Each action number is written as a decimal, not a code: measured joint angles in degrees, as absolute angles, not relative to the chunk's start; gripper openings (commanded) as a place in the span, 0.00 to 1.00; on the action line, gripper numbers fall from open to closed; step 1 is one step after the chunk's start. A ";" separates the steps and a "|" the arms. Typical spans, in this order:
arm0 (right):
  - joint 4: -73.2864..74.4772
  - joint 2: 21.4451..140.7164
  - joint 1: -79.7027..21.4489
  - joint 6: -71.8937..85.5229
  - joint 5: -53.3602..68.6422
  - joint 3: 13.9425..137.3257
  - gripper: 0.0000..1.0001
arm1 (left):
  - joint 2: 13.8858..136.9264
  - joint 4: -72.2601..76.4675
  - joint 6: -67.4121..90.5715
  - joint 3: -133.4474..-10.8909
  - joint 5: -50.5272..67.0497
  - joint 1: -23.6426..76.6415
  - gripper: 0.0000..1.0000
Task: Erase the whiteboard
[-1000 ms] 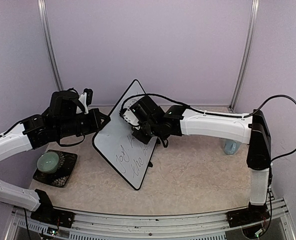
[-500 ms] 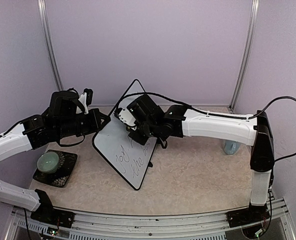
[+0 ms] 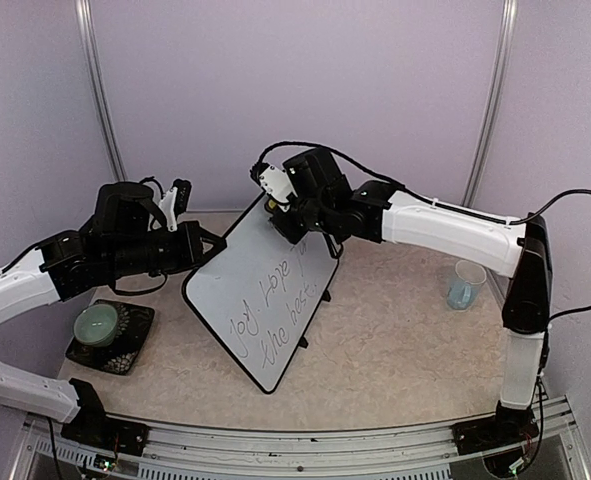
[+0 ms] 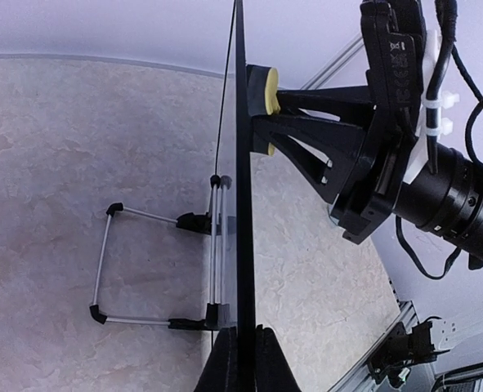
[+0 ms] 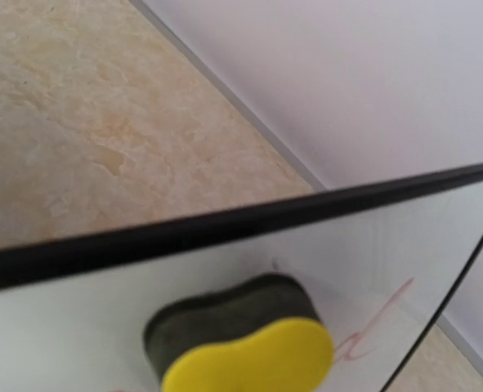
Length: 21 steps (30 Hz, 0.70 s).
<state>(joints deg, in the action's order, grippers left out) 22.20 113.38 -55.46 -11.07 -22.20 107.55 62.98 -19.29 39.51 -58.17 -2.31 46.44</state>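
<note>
The whiteboard [image 3: 245, 275], mid-frame, is clamped at its left edge by the left gripper [image 4: 243, 339], while the right gripper [image 4: 267, 118] pinches an eraser [image 5: 249, 347] against its upper corner.

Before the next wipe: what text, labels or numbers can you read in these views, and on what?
"Hope" and "the best...": dark handwriting on the whiteboard; its first word, perhaps "Job", and the word after "Hope" are unclear.
Reddish marks near the eraser, right wrist view: too blurred to read.
Small marking on the right gripper, left wrist view: too small to read.
</note>
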 measured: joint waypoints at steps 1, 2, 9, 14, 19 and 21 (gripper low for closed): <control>21.93 112.92 -55.37 -11.05 -22.26 106.94 0.00 | 62.89 -19.35 39.48 -58.17 -1.87 46.44 0.00; 21.71 112.31 -55.27 -11.05 -22.35 106.24 0.00 | 62.76 -19.53 39.48 -58.17 -1.37 46.44 0.00; 20.88 106.94 -55.20 -10.94 -22.72 102.39 0.00 | 62.61 -19.88 38.98 -58.22 3.86 46.44 0.00; 20.64 102.43 -55.20 -9.61 -21.32 99.29 0.00 | 62.70 -20.16 38.11 -58.35 6.17 46.44 0.05; 20.71 99.50 -55.72 -8.25 -21.45 94.26 0.00 | 62.89 -20.49 38.09 -58.65 6.72 46.50 0.24; 20.88 99.53 -56.14 -7.77 -22.33 93.12 0.00 | 63.02 -21.15 38.17 -59.11 7.14 46.50 0.30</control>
